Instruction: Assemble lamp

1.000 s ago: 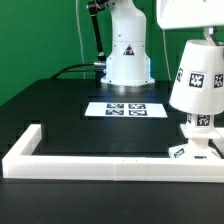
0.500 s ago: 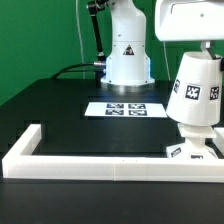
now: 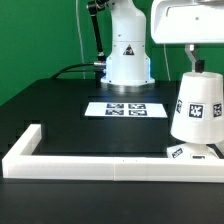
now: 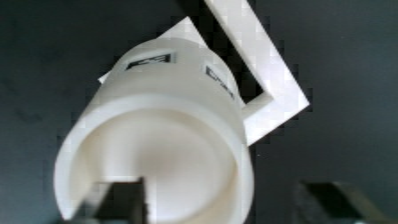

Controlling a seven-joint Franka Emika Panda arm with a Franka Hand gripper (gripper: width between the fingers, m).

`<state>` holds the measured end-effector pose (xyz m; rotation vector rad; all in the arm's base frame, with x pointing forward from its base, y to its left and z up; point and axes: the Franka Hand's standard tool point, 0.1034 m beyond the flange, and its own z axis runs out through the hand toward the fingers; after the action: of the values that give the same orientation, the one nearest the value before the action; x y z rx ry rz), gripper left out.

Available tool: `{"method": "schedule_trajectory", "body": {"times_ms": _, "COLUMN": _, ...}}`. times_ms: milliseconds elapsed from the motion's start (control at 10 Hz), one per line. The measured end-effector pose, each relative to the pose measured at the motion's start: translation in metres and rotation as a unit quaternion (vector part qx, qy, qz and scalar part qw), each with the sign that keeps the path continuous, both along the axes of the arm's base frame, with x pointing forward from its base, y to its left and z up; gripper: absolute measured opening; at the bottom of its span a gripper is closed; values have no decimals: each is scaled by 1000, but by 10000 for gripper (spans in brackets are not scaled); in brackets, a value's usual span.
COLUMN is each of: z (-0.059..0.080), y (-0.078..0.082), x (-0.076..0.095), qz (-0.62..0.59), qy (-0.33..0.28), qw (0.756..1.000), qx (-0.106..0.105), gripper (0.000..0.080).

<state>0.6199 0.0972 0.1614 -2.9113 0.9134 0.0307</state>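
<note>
The white cone-shaped shade point(image 3: 197, 108) with square tags stands slightly tilted over the flat square base point(image 3: 186, 152) at the exterior view's right. The bulb is hidden under it. My gripper point(image 3: 192, 62) hangs just above the shade's narrow top. In the wrist view I look down into the shade point(image 4: 169, 110). One dark finger point(image 4: 121, 200) shows in front of the shade's inside. The other finger stands over the dark table, apart from the shade's wall. The jaws are partly open and clamp nothing.
The long white border rail point(image 3: 95, 165) runs along the table's front and turns back at the exterior view's left; its corner shows in the wrist view point(image 4: 267, 70). The marker board point(image 3: 125, 109) lies mid-table. The arm's white pedestal point(image 3: 127, 50) stands behind.
The shade has come down from well above the base to sit low over it, covering the bulb. My gripper has come down less and shifted slightly to the exterior view's left.
</note>
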Motion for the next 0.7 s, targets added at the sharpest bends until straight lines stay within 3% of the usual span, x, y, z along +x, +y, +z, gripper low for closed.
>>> {"method": "schedule_trajectory", "body": {"times_ms": 100, "z": 3, "y": -1, "x": 0, "qz": -1, "qy": 0, "qw": 1000, "qx": 1, "gripper": 499}}
{"method": "schedule_trajectory", "body": {"times_ms": 200, "z": 8, "y": -4, "x": -1, "qz": -2, "qy": 3, "qw": 1000, "qx": 3, "gripper": 652}}
{"method": "schedule_trajectory", "body": {"times_ms": 300, "z": 16, "y": -6, "x": -3, "qz": -5, "qy": 5, "qw": 1000, "qx": 7, "gripper": 691}}
{"method": "schedule_trajectory", "body": {"times_ms": 700, "z": 44, "y": 0, "x": -13, "qz": -29, "qy": 23, "qw": 999, "qx": 20, "gripper": 698}}
